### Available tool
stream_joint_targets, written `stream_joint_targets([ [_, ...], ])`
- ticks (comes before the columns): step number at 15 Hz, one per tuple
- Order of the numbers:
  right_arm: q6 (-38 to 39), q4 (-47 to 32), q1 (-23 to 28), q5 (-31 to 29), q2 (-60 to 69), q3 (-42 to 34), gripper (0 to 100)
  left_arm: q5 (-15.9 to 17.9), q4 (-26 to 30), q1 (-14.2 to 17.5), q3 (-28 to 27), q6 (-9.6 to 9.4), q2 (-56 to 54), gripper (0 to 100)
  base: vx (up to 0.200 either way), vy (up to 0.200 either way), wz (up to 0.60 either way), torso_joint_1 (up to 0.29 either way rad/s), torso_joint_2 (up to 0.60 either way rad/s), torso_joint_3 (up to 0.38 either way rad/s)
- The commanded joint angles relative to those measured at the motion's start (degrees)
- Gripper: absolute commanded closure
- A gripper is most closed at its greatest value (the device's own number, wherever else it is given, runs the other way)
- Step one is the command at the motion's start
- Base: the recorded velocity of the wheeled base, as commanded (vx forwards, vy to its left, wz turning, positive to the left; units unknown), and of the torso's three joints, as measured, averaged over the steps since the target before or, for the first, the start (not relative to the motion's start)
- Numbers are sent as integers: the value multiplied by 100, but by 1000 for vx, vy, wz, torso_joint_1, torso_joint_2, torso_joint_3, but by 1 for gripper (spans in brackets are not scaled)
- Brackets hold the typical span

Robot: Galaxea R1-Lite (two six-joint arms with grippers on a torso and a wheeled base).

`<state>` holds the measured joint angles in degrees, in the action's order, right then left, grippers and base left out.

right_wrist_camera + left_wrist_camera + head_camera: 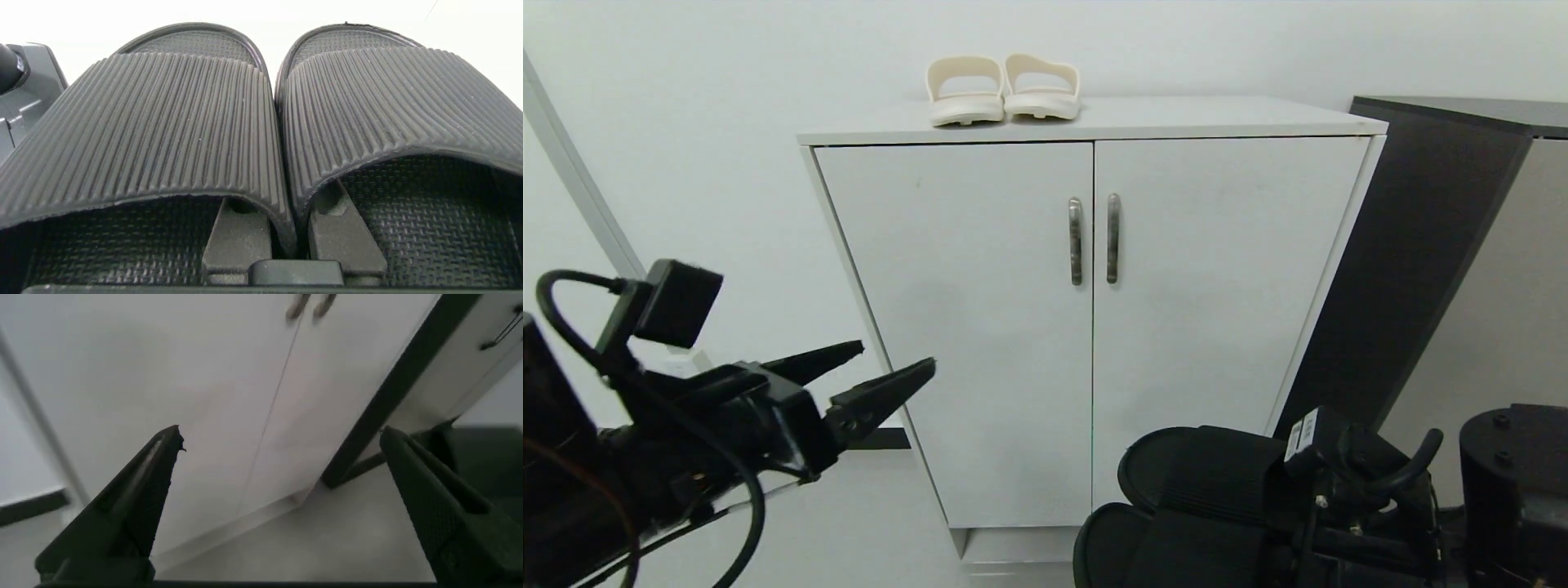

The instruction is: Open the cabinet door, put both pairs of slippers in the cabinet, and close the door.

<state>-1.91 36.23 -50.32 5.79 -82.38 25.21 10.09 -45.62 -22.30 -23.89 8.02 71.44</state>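
The black slippers [1192,474] run off the head view's lower edge and cover the tips of the right claw [286,237].

background: a plain white wall [703,98]. at the right of the head view stands a dark cabinet [1413,261] with a dark side panel, a dark top and a grey front, its foot on the pale grey floor [874,531]. a dark skirting strip [890,439] runs along the wall's base at the left. higher up, a pale slanted frame strip [572,171] crosses the wall.
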Motion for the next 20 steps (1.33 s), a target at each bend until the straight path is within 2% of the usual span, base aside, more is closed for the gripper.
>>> stream_joint_targets([
  [1,16,7,14,1,12,-16,100,-227,-105,-627,-529,86,907,0,0,0,0,0,0,0],
  [5,-11,7,14,-52,65,-7,100,-464,-105,-1207,-1153,77,1540,0,0,0,0,0,0,0],
  [7,-2,7,40,-60,188,-16,100,-421,44,-1295,-1522,33,1566,0,0,0,0,0,0,0],
  [8,7,7,93,-60,196,-16,100,-315,369,-1330,-1917,33,1593,0,0,0,0,0,0,0],
  [11,7,-2,146,-25,135,-25,100,335,1275,-1339,-3113,59,1874,0,0,0,0,0,0,0],
  [14,-2,-2,146,-17,109,-51,100,740,1406,-1304,-3904,305,2498,0,0,0,0,0,0,0],
  [16,-2,-2,146,-25,100,-51,100,977,1406,-1268,-4264,332,2876,0,0,0,0,0,0,0],
  [17,7,-2,154,-25,117,-51,100,1293,1424,-1180,-4624,463,3183,0,0,0,0,0,0,0],
  [18,7,-2,154,-25,109,-51,100,1372,1424,-1154,-4756,534,3280,0,0,0,0,0,0,0],
  [19,-2,-2,154,-25,100,-51,100,1557,1486,-1040,-5125,797,3447,0,0,0,0,0,0,0],
  [20,-2,-2,154,-25,82,-51,100,1680,1635,-970,-5345,929,3535,0,0,0,0,0,0,0],
])
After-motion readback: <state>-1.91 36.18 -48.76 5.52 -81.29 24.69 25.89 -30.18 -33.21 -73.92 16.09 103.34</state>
